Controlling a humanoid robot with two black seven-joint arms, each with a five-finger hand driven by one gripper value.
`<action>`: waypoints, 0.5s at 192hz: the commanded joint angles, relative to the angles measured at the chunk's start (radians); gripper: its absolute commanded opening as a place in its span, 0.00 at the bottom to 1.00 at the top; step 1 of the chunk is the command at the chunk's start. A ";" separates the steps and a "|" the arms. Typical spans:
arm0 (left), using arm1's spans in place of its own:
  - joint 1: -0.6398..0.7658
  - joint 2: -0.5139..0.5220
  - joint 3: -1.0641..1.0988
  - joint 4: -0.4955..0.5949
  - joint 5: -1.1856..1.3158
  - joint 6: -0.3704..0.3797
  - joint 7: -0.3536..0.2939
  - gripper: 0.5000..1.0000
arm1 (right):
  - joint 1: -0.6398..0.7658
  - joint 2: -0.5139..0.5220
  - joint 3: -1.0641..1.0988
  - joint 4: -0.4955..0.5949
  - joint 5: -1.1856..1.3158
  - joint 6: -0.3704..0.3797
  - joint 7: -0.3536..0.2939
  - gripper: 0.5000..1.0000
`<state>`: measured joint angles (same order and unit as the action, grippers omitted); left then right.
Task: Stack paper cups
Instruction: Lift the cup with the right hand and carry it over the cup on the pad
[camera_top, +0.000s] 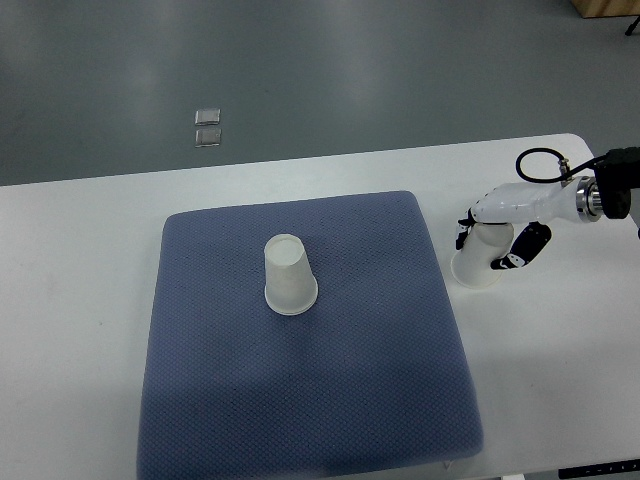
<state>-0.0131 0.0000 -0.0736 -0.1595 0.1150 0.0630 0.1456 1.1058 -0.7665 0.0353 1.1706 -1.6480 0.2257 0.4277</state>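
right hand (497, 238) grips an upside-down cup (477, 265) on the white table (80, 260), just right of a blue mat (310, 400). 2nd cup (289, 276) sits inverted mid-mat. step: pickup. next, prob: lift, carry left & lower over 2nd cup.

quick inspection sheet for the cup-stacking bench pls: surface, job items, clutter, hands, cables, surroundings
Surface: white table with a blue-grey mat in the middle.
Job's things: one paper cup upside down on the mat, standing free; a second paper cup on the bare table to the right of the mat, also mouth down, in the right hand's grasp.
Clutter: nothing seen on the table.
Grippers: right hand closed around the second cup; left hand not in view.
Cables: a black cable loops above the right wrist.
Surroundings: grey floor with a small clear object on it; a wooden corner at top right.
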 joint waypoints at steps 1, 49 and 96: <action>0.001 0.000 0.000 0.000 0.000 0.000 0.000 1.00 | 0.068 0.012 0.000 0.014 0.000 0.052 0.000 0.34; -0.001 0.000 0.000 0.000 0.000 0.000 0.000 1.00 | 0.252 0.070 0.003 0.078 0.010 0.202 0.000 0.34; -0.001 0.000 0.000 0.000 0.000 0.000 0.000 1.00 | 0.405 0.204 0.008 0.078 0.054 0.302 0.000 0.35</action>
<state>-0.0131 0.0000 -0.0736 -0.1595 0.1151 0.0630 0.1459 1.4521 -0.6271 0.0420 1.2485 -1.6217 0.4917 0.4280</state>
